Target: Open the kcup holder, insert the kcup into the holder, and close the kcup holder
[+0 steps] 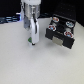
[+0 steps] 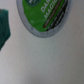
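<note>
**Hovering over the pod**

Hanging above the white worktop, the hand points straight down at the exterior view's left of centre. A spot of green shows at its tip, which is the kcup; the picture is too blurred to say whether the fingers are closed on it or merely close around it, so I cannot tell the hand's state. In the wrist view the kcup fills the upper part of the picture, its green round lid with a pale rim and white lettering facing the camera, over plain white worktop. A blurred green shape sits at that picture's edge; I cannot tell what it is.

Farther back, at the exterior view's right, stands the black holder, well apart from the hand. Its drawer is pulled out, showing round pod slots with pods in them, and a pale handle on the front.
</note>
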Available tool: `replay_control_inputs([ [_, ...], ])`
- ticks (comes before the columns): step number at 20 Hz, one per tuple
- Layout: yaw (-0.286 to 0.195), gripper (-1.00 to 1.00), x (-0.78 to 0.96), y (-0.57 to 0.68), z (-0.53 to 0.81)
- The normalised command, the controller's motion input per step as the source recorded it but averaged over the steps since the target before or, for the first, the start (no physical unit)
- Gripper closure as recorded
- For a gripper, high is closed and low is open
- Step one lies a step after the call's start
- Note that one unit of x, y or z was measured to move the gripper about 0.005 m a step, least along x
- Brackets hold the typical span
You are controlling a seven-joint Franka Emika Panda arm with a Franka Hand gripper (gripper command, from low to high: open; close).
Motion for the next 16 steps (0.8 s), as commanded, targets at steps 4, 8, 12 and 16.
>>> replay_control_inputs([
  [4, -0.228, -1.0, 0.11, -0.22, -0.27],
  [8, -0.187, -1.0, 0.06, -0.19, -0.29],
  [12, -0.091, 1.0, 0.0, -0.02, -0.1],
  [16, -0.01, -1.0, 0.0, 0.03, 0.0],
])
